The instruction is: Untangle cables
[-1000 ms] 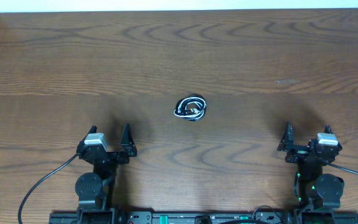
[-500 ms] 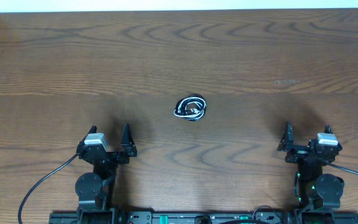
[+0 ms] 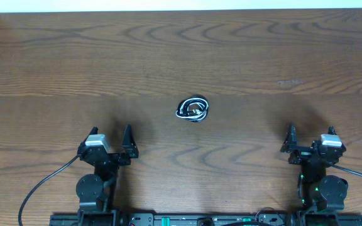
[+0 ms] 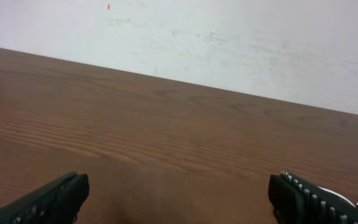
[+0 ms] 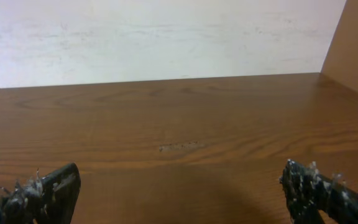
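**Cables (image 3: pixel 193 109) lie knotted and untouched: untangling not yet begun**

Near the front edge of the table (image 3: pixel 55 63), on the left, the left gripper (image 3: pixel 110 143) sits with its jaws spread wide and nothing between them. Its wrist view shows bare wood grain running to the far edge, a pale wall (image 4: pixel 229 37) beyond and a bit of white cord at the lower right.

About midway between the front and far edges, close to the table's centre, the bundle lies alone. Black and white cords are wound into one small, compact coil, with strands crossing over each other. The overhead view is too small to tell how many cords there are or where the plug ends sit. The coil is well apart from both arms and appears only partly in the left wrist view.

Near the front edge on the right, the right gripper (image 3: pixel 310 143) is likewise fully parted and empty, facing bare wood with a faint scuff (image 5: pixel 179 147).

As I judge it, no part of the task is done. Everything is left: reaching in, taking hold of the knot at two places, drawing the loops apart, and laying each cord out separately.
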